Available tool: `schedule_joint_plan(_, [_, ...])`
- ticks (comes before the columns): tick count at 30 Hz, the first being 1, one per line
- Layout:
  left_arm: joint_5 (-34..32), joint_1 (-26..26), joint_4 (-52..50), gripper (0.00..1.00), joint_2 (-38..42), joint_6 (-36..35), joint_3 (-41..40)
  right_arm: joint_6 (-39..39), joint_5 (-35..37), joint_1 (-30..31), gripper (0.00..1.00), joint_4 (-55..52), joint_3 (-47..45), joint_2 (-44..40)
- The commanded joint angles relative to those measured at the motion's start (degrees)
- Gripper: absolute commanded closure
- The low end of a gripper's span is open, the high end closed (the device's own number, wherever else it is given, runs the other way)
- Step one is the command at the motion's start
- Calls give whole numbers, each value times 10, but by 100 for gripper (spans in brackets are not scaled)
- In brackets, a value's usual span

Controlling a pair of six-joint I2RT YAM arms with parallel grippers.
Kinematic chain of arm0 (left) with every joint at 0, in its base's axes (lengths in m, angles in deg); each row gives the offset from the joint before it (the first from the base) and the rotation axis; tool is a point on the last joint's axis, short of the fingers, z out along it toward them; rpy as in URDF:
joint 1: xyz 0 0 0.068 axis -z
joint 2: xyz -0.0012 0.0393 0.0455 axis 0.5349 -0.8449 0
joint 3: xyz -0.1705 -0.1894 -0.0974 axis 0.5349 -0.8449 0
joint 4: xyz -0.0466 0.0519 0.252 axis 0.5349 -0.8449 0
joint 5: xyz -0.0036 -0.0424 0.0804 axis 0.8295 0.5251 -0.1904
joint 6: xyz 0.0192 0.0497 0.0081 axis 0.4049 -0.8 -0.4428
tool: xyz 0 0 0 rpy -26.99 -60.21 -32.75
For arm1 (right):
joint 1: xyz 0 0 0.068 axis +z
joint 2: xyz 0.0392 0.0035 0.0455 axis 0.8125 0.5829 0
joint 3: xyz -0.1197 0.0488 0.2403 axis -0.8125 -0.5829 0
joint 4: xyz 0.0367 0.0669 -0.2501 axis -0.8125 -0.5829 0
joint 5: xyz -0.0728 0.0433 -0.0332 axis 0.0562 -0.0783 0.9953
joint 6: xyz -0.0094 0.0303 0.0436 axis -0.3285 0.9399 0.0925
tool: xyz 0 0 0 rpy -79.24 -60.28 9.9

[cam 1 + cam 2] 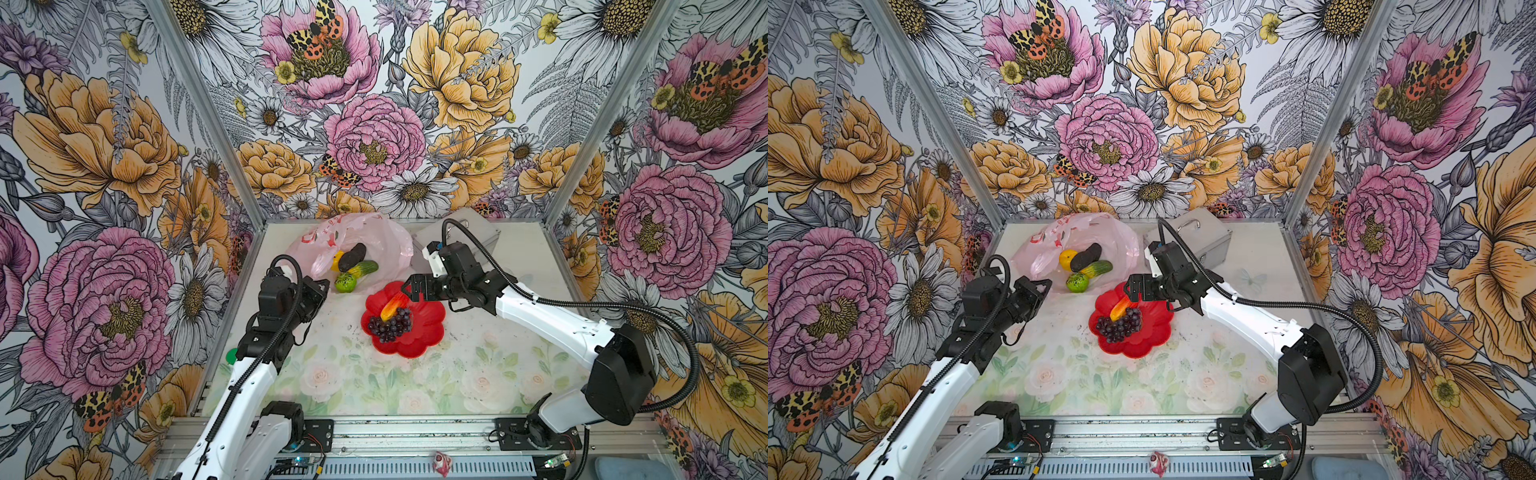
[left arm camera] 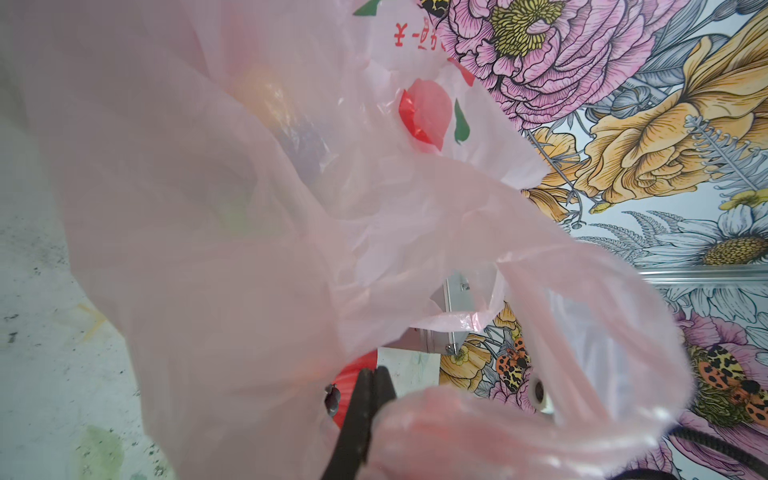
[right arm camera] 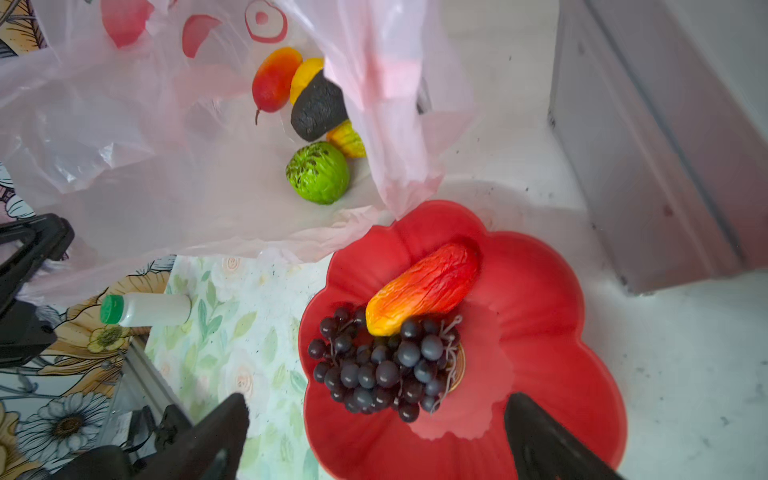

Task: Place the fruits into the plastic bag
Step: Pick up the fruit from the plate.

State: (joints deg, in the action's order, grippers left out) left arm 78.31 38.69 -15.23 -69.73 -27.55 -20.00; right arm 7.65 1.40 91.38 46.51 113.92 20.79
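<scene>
While its jaws are pressed together on a fold of film, the left gripper (image 1: 325, 286) sits left of the red flower-shaped plastic dish (image 1: 428, 328), pinching the mouth edge of the thin translucent pale-pink crinkly plastic bag (image 1: 386, 241) with red-green print. The bag lies behind and left of the dish, mouth turned toward it. In the right wrist view its near edge just touches the dish rim.

Five fruits are in the bag's mouth, all left-behind the dish:
- A round glossy yellow lemon (image 1: 1067, 259) lies furthest left.
- A dark rough-skinned avocado (image 1: 352, 257) lies against the lemon.
- A long green-to-orange fruit (image 1: 365, 268) is just beside the avocado, on the dish side.
- A bright green ridged lime (image 1: 345, 282) is the closest to the dish.
- A red-yellow mango (image 3: 274, 81) lies deeper in the bag, touching the lemon; it shows in the right wrist view only.

Two fruits are on the dish. A second red-yellow mango (image 1: 395, 305) lies tilted, its yellow end resting on the purple grape bunch (image 1: 390, 324) at the dish centre.

The right gripper (image 1: 409, 292) hovers over the dish's far rim above the mango's red end, jaws spread wide, holding nothing. A silver metal case with a handle (image 1: 1204, 237) stands behind and right of the dish.
</scene>
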Motion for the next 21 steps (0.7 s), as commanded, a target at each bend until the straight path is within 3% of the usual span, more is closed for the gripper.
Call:
schedule_joint_plan(1, [21, -6, 34, 100, -12, 6, -8, 49, -47, -2, 3, -15, -12, -5])
schedule_joint_plan(6, [32, -6, 48, 100, -26, 7, -5, 94, -31, -3, 8, -16, 1, 28])
schedule_joint_plan(15, [35, -16, 23, 100, 4, -3, -4, 155, 10, -6, 35, -27, 56, 103])
schedule_joint_plan(21, [34, -21, 24, 100, 25, 8, -20, 182, 34, -4, 38, -29, 88, 145])
